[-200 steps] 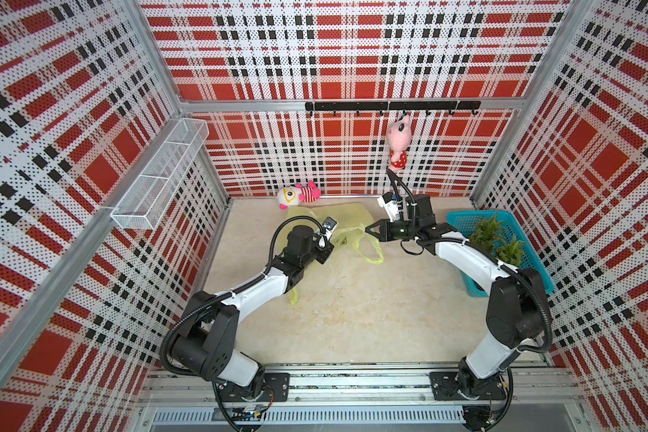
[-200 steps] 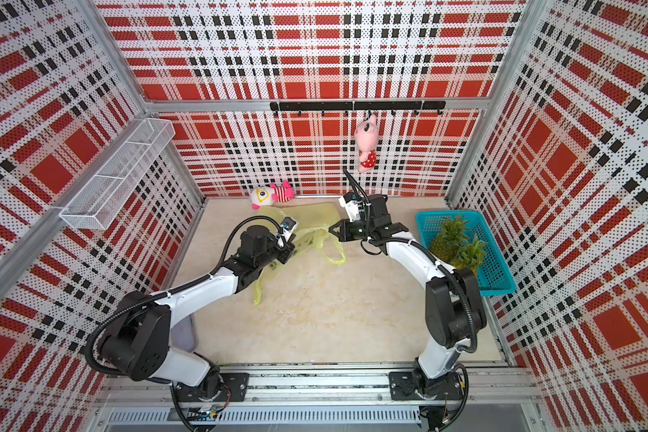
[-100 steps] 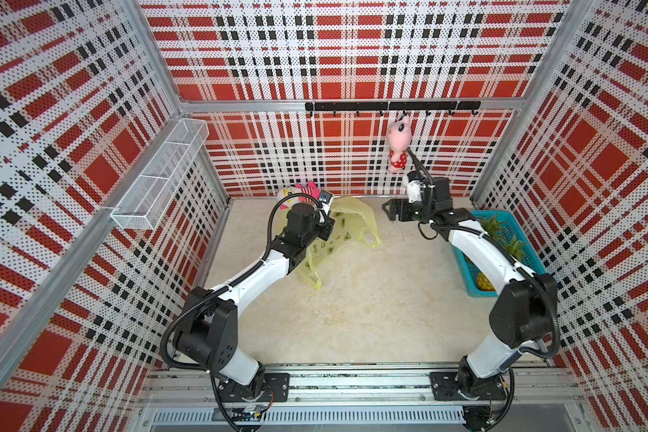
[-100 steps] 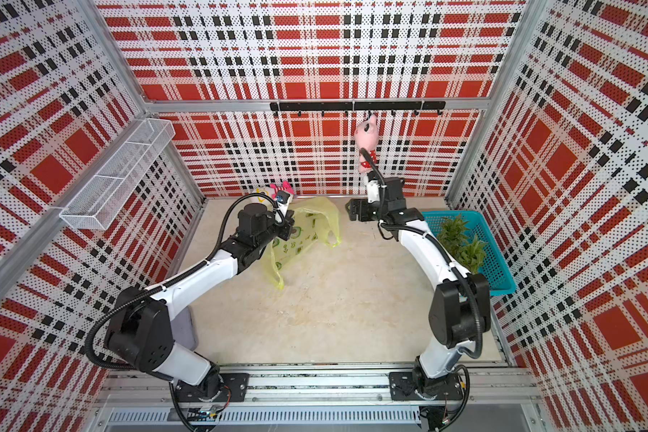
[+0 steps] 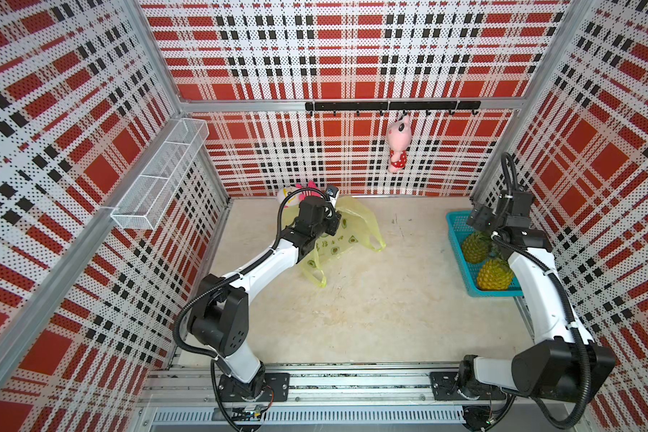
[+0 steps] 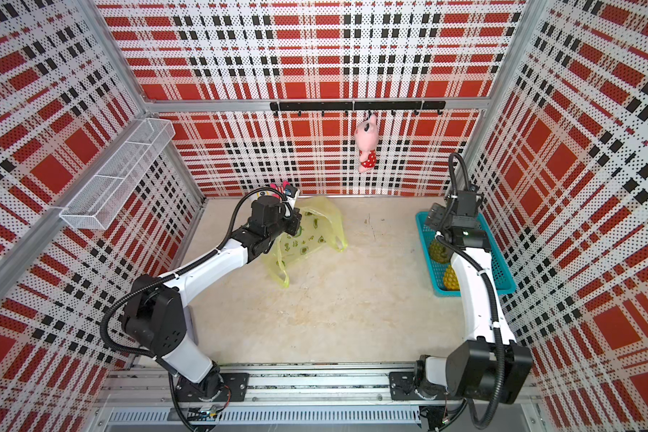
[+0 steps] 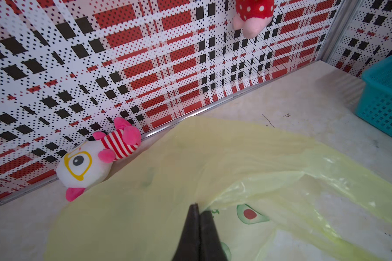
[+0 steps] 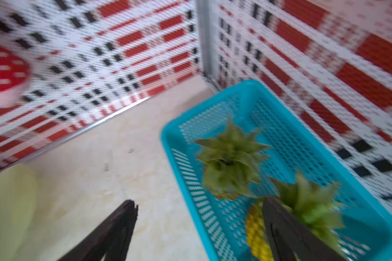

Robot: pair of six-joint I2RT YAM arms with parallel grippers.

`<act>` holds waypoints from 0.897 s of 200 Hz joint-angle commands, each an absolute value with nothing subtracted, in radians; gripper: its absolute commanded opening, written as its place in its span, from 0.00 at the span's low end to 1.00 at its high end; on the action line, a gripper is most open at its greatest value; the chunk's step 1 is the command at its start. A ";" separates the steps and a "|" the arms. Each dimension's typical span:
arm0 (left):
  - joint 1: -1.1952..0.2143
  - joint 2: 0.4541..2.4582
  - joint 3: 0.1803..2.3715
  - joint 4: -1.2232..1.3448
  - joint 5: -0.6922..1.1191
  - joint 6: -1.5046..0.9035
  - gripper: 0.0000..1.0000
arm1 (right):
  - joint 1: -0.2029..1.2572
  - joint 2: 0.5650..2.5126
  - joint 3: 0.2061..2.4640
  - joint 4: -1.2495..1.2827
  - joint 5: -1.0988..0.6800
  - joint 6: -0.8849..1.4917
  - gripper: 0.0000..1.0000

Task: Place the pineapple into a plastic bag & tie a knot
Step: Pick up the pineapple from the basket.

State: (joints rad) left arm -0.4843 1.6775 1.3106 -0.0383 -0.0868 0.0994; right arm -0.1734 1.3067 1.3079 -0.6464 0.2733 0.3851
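Note:
The yellow-green plastic bag (image 5: 356, 233) (image 6: 317, 233) lies spread on the floor near the back wall. My left gripper (image 7: 198, 206) (image 5: 335, 222) is shut on a fold of the plastic bag (image 7: 213, 162) and holds that part up. Both handle straps hang loose, and no knot is in view. Two pineapples lie in the turquoise basket (image 5: 452, 233) (image 8: 168, 144) at the right. One pineapple (image 5: 475, 250) (image 8: 231, 158) lies behind the other pineapple (image 5: 493, 276) (image 8: 256, 235). My right gripper (image 8: 199, 203) (image 5: 479, 218) hovers open over the basket's back left corner, holding nothing.
A striped plush toy (image 5: 296, 192) (image 7: 95, 158) lies against the back wall beside the bag. A pink plush (image 5: 396, 144) hangs from the black hook rail. A white wire shelf (image 5: 158, 179) juts from the left wall.
My right gripper let go of the bag's strap, opened and swung right to the basket. My left gripper pulled the bag toward the back wall and raised it.

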 commanded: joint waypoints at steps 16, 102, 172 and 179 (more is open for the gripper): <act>-0.488 1.704 1.360 -0.080 -0.068 0.089 0.00 | -0.229 1.251 1.278 -0.742 0.469 0.423 0.91; -0.491 1.733 1.397 -0.089 -0.061 0.067 0.00 | -0.323 1.296 1.145 -0.615 0.364 0.395 0.85; -0.492 1.733 1.407 -0.092 -0.066 0.067 0.00 | -0.336 1.441 1.238 -0.593 0.402 0.299 0.77; -0.492 1.732 1.404 -0.092 -0.066 0.069 0.00 | -0.337 1.451 1.244 -0.590 0.398 0.292 0.75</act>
State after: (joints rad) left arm -0.4854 1.7264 1.3827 -0.0925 -0.0757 0.0711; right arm -0.3218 1.4197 1.2102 -0.6193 0.3817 0.3363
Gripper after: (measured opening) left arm 0.046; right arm 0.767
